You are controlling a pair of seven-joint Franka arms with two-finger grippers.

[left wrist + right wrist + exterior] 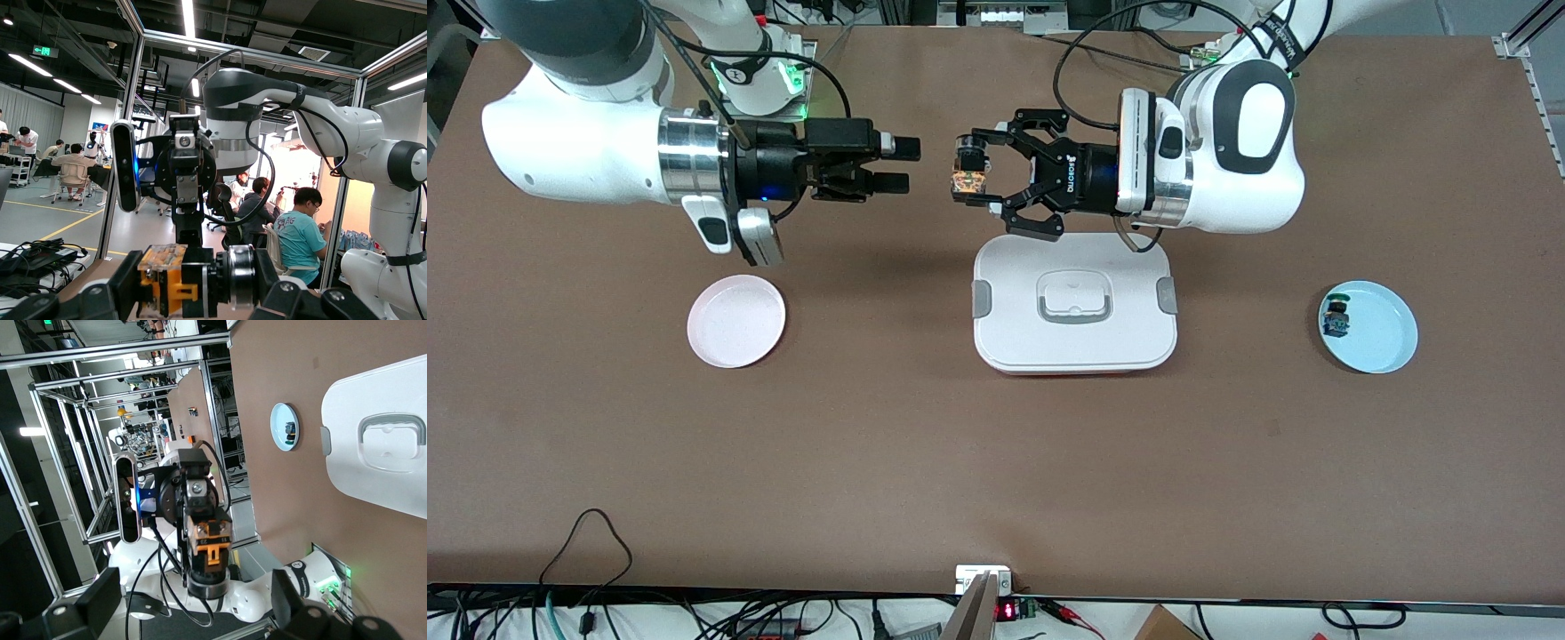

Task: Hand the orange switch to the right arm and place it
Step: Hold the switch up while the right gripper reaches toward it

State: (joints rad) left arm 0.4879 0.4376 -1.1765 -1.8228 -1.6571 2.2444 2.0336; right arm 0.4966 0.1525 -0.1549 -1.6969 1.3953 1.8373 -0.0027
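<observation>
left gripper (971, 174) clamped on orange switch (966, 180) above brown table (996, 462), right gripper (900, 166) open and empty facing it, busy lab around.

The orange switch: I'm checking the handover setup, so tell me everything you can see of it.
The orange switch is a tiny block with a black housing, an orange middle, a clear-looking end and a dark round cap. It is held up in the air, lying sideways, clamped between the fingers of the left gripper, over the bare table just above the white lidded box. Nothing else touches it. The open right gripper faces it with a gap between them.
</observation>
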